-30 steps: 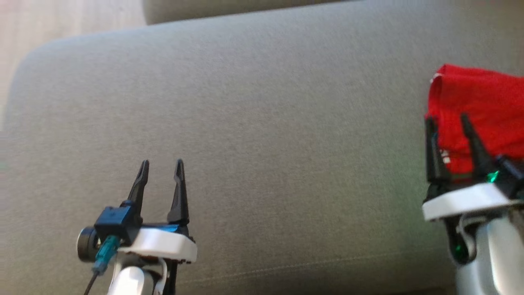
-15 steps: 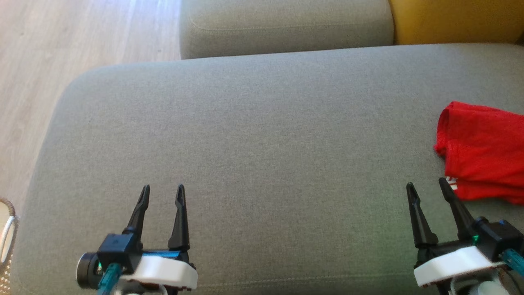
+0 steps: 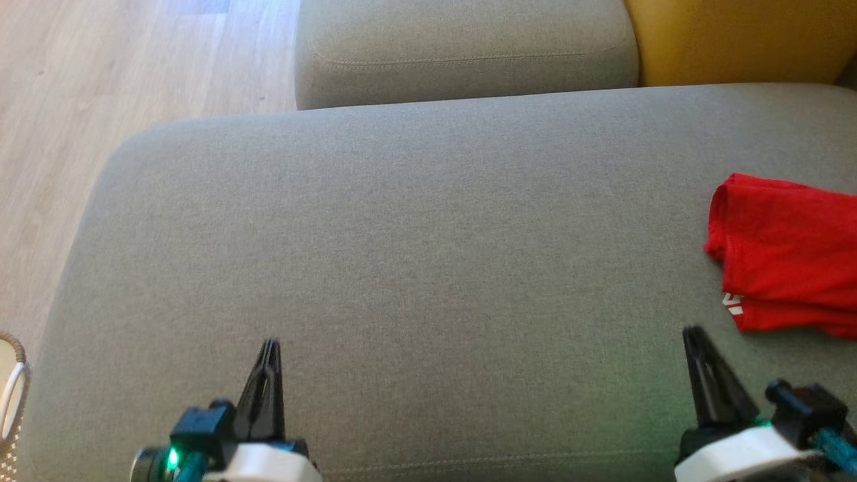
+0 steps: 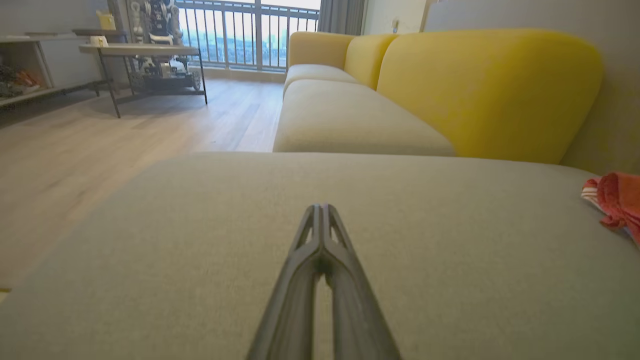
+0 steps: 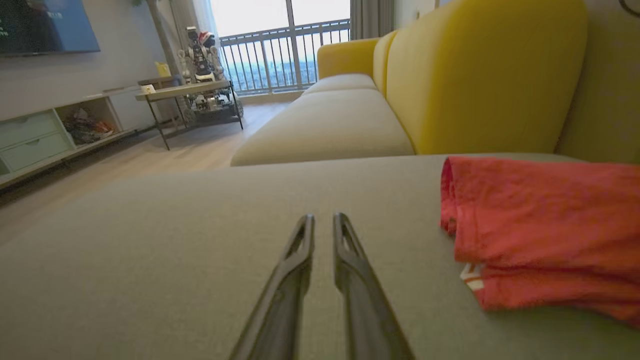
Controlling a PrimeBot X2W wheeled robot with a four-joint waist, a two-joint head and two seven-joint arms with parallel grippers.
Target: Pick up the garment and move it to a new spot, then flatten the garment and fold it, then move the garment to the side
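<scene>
Head view: left gripper (image 3: 270,343), fingers pressed together and empty, and right gripper (image 3: 693,331), fingers narrowly parted and empty, point forward over the grey cushion's (image 3: 428,234) near edge. The folded red garment (image 3: 783,254) lies at its right edge, just beyond the right gripper.

Home living room. Big sofa (image 3: 402,234) with grey seat cushions and yellow backrests (image 4: 490,90), pale wood-plank floor (image 3: 100,80). Wall TV (image 5: 47,25) above a low cabinet with drawers (image 5: 35,142). Side table (image 5: 190,92) on thin black legs, robot figure (image 5: 200,50) by it. Glass door onto a railed balcony (image 5: 290,55), grey curtain (image 5: 370,17) at the door's edge, daylight coming in.
</scene>
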